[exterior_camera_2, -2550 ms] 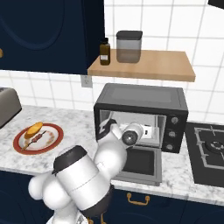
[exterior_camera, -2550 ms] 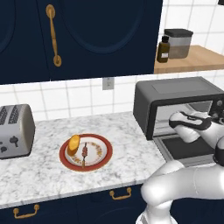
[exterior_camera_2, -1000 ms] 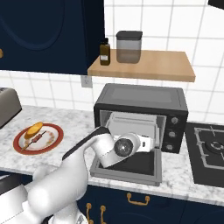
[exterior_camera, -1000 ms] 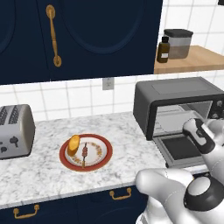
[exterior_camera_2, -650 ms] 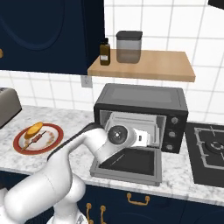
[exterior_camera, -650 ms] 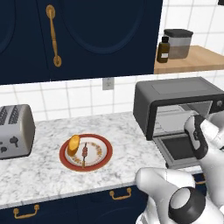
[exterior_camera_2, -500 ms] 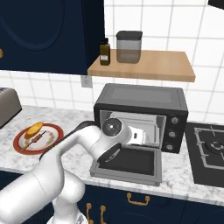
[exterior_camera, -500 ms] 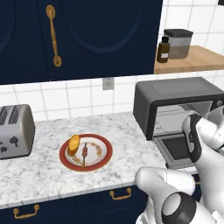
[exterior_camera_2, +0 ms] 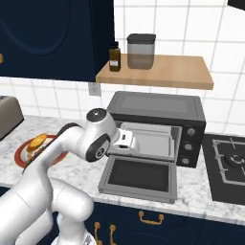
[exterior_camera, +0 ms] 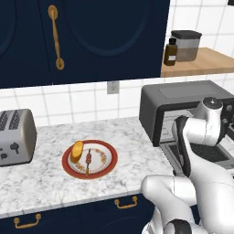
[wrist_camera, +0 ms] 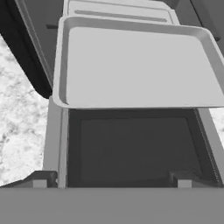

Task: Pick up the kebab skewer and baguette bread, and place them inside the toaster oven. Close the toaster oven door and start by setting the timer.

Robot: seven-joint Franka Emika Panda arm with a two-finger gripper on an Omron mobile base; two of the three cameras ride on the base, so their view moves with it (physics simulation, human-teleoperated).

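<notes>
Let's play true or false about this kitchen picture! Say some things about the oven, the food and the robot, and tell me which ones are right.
1. The dark grey toaster oven has its glass drop-down door hanging open. True.
2. The golden baguette loaf is inside the oven. False: it lies on the red-rimmed plate.
3. The kebab skewer with red and brown chunks lies on that same plate. True.
4. The silver two-slot toaster stands right of the oven. False: it stands far left on the marble counter.
5. The robot's pincer holds the skewer. False: the skewer lies on the plate, away from the arm, which is at the oven.
</notes>
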